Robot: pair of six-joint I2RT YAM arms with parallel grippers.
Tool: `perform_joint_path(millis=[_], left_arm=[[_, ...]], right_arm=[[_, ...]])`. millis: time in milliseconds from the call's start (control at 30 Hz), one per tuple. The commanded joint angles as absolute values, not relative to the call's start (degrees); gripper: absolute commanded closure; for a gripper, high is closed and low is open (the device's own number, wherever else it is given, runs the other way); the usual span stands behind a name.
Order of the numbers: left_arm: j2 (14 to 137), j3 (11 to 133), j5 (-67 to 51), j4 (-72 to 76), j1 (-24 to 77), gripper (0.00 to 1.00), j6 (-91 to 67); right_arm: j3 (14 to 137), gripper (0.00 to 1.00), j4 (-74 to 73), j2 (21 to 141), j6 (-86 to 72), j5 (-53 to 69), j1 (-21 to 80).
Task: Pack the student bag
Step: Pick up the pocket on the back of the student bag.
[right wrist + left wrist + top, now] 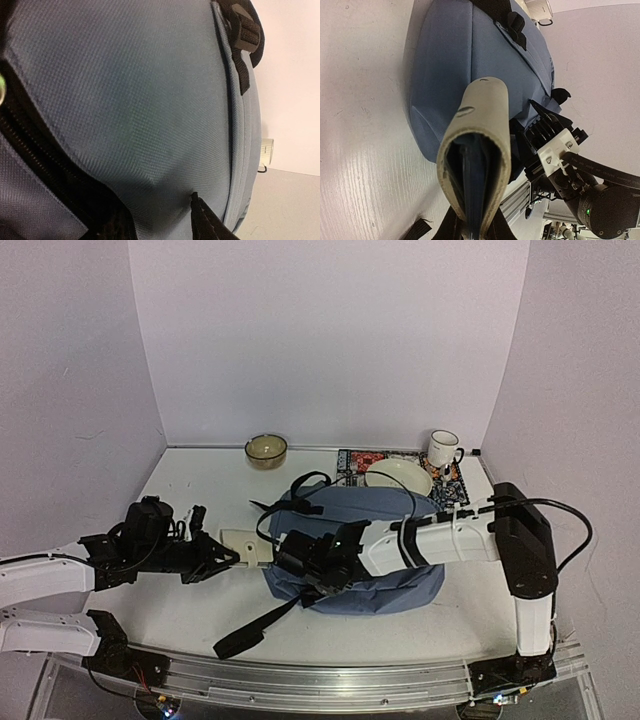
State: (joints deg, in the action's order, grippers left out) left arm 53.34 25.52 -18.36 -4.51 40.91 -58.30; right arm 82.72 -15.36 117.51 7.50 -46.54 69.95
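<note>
Here the student bag lies on the worktop, centre-right, just before a cream bowl. The left jaws pinch a flat beige case just beside the bag's left edge. The right jaws sit at that same edge, so close to the fabric that I cannot tell whether they grip it.
</note>
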Motion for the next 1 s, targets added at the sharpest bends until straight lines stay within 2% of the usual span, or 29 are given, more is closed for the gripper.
perform_joint_path(millis=[0, 100, 333, 467, 633, 833, 967], left_arm=[[52.8, 28.4, -20.8, -3.3, 40.9, 1.0, -57.2], [53.0, 28.7, -21.8, -3.3, 40.9, 1.0, -57.2], [53.9, 29.9, -24.4, -3.2, 42.9, 1.0, -56.5], [55.3, 30.3, -23.5, -3.0, 46.8, 1.0, -57.5], [55.1, 30.3, -21.3, -2.0, 52.6, 1.0, -60.2], [45.4, 29.9, -17.3, -2.0, 53.2, 1.0, -63.0], [44.9, 31.8, -19.8, -1.4, 53.3, 1.0, -63.1]], right_arm=[[83.0, 0.64, -15.4, 116.9, 8.6, -51.4, 69.2], [83.3, 0.72, -15.3, 114.9, 8.8, -49.0, 69.3], [85.2, 0.82, -15.3, 110.4, 9.0, -41.3, 69.3], [86.8, 0.94, -15.2, 110.7, 9.1, -39.0, 69.2], [88.7, 0.96, -15.2, 111.0, 7.8, -36.8, 69.1], [90.5, 1.0, -15.2, 111.9, 5.9, -34.7, 69.0], [91.2, 1.0, -15.2, 112.5, 4.7, -34.1, 68.9]])
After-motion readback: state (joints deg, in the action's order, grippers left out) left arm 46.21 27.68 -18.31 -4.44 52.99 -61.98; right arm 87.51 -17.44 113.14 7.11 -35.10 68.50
